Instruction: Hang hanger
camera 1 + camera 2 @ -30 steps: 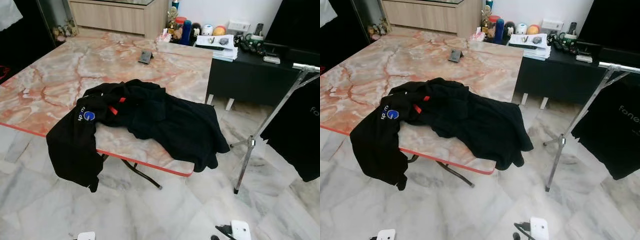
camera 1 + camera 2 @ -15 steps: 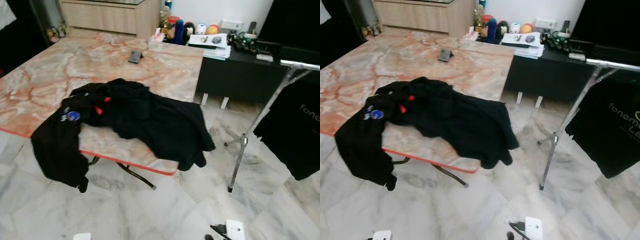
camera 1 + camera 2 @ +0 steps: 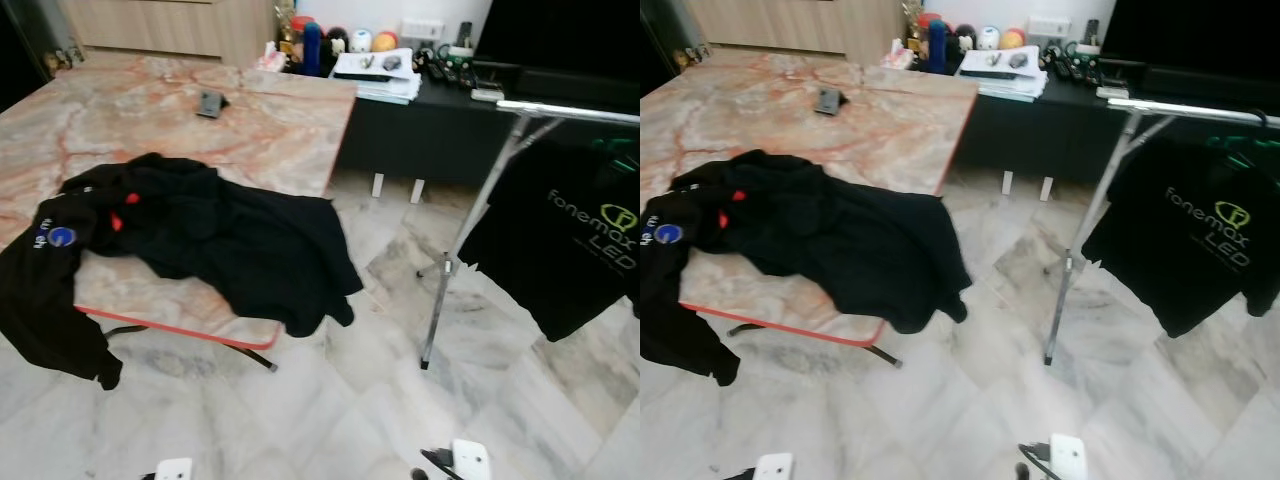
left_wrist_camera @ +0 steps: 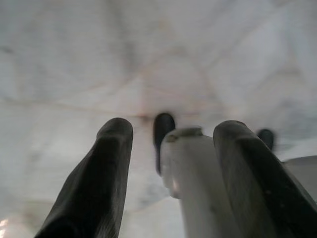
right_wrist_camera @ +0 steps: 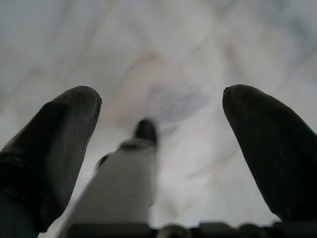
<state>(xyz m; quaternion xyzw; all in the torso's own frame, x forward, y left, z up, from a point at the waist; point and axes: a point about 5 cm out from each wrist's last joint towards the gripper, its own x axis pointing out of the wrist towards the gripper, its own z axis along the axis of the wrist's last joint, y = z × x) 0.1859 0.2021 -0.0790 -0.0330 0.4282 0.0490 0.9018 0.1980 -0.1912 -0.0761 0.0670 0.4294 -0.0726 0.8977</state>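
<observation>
A heap of black clothes (image 3: 200, 230) with small red patches lies on the marble-patterned table (image 3: 150, 120), and one piece droops over the near edge. To the right stands a metal clothes rack (image 3: 455, 260). From its top rail (image 3: 560, 110) hangs a black printed T-shirt (image 3: 560, 250), with a bit of green at its collar (image 3: 1240, 152). Both arms are moving. My left gripper (image 4: 173, 128) is open above the floor, and my right gripper (image 5: 161, 96) is open too, holding nothing.
A black desk (image 3: 440, 130) with papers (image 3: 375, 75) and small items stands behind the rack. A phone (image 3: 210, 103) lies on the table's far side. A wooden cabinet (image 3: 150, 25) is at the back. Marble floor (image 3: 340, 400) stretches between me, the table and the rack.
The camera has swung to the right: the table and clothes slid left in the picture, and the rack with its T-shirt came further into view. Nothing itself moved.
</observation>
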